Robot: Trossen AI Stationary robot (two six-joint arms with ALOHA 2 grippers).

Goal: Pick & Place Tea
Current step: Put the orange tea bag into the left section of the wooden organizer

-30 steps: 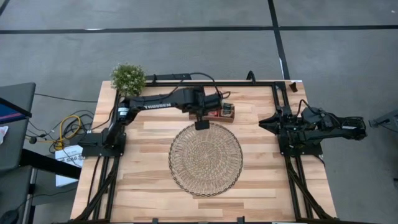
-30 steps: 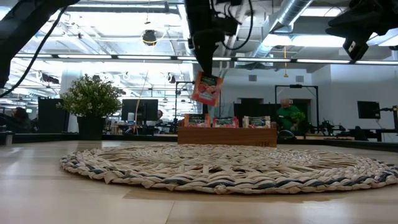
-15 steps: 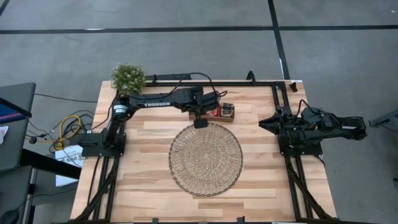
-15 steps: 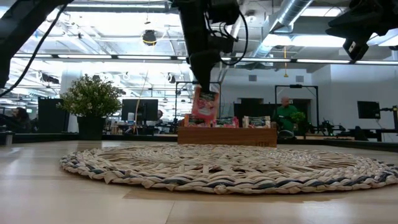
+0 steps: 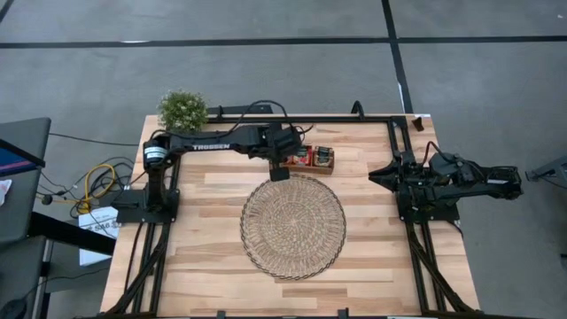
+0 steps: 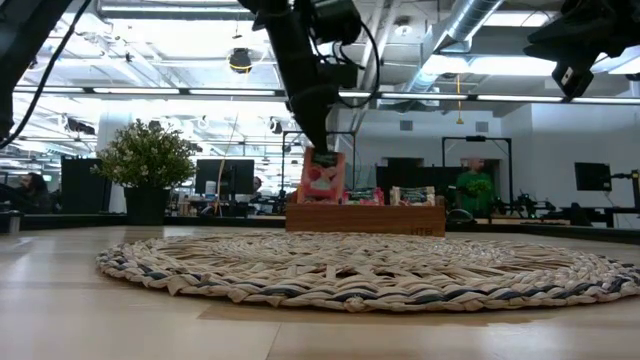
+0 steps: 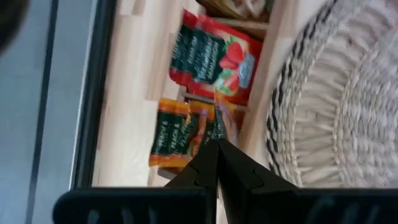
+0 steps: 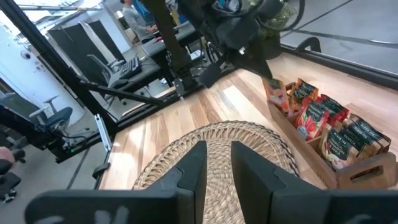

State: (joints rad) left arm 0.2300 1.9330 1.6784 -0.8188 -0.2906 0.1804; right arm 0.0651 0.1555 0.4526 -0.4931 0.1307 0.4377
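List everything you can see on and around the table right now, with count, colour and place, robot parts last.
Held sachet: one, red-orange, hanging upright at the wooden tray's left end in the low view.
Tea sachets: several, red and dark green, standing in the tray; exact count unclear.
Wooden tray: one, brown, far middle of the table.
Woven mat: one, round, straw, table centre.
Potted plant: one, green, far left corner.
Table: one, light wood.
Person: one, green top, in the room behind.
Left gripper: shut on the held sachet, at the tray.
Right gripper: parked at the table's right edge.
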